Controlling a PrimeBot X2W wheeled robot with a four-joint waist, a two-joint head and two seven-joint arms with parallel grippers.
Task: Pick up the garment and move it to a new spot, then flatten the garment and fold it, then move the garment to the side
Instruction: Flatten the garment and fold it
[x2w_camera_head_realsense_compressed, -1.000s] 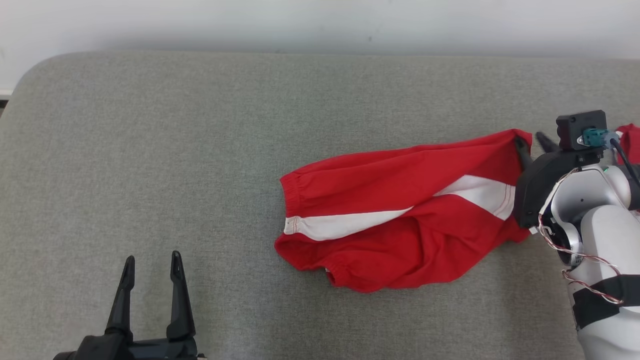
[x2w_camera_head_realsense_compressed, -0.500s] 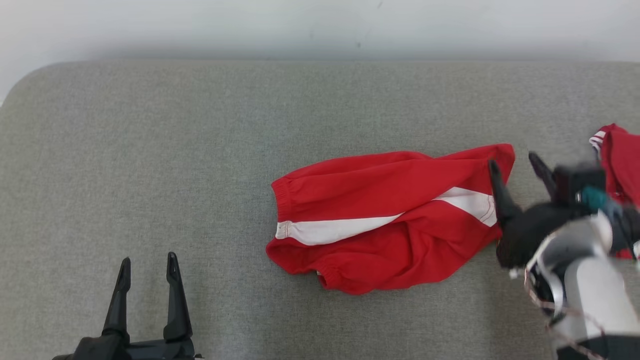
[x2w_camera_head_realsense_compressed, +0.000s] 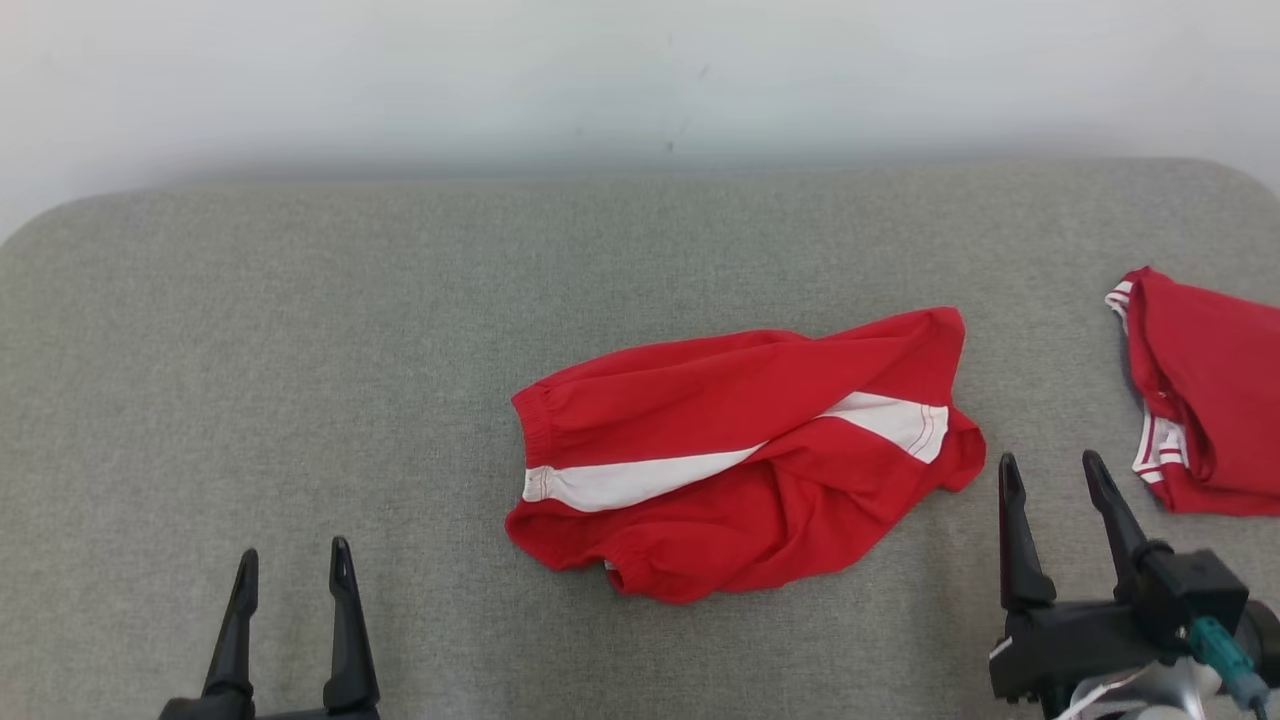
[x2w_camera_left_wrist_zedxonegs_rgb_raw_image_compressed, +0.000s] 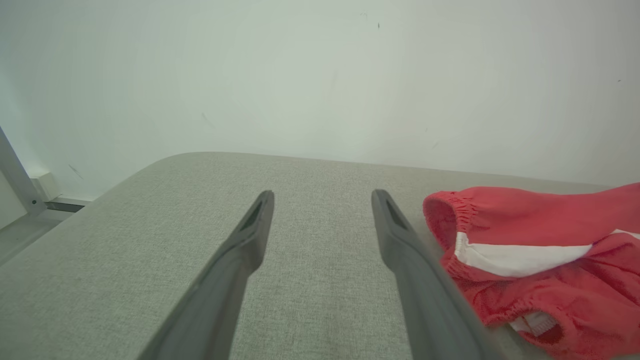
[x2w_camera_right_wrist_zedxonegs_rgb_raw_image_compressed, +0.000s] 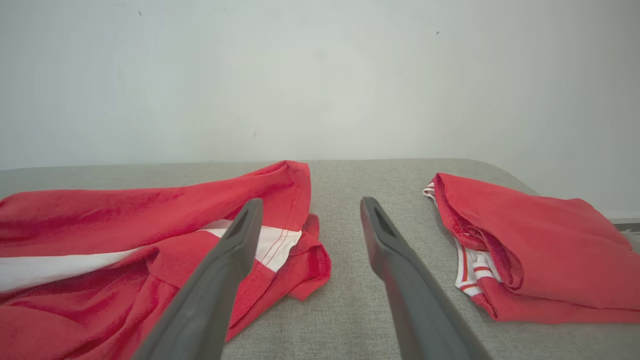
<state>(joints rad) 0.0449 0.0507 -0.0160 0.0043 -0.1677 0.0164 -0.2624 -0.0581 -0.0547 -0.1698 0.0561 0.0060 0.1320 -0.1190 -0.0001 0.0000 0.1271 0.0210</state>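
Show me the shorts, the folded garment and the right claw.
shorts (x2w_camera_head_realsense_compressed: 640, 480), head view, white stripe
folded garment (x2w_camera_head_realsense_compressed: 1215, 380), head view, top layer
right claw (x2w_camera_head_realsense_compressed: 1050, 465), head view, between its tips

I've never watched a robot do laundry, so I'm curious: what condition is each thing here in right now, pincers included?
Red garment with white stripe: rumpled, unfolded, lying loose on the padded surface, not held.
Second red garment: folded, lying at the far right.
Left pincer: open, empty.
Right pincer: open, empty, between the two garments.
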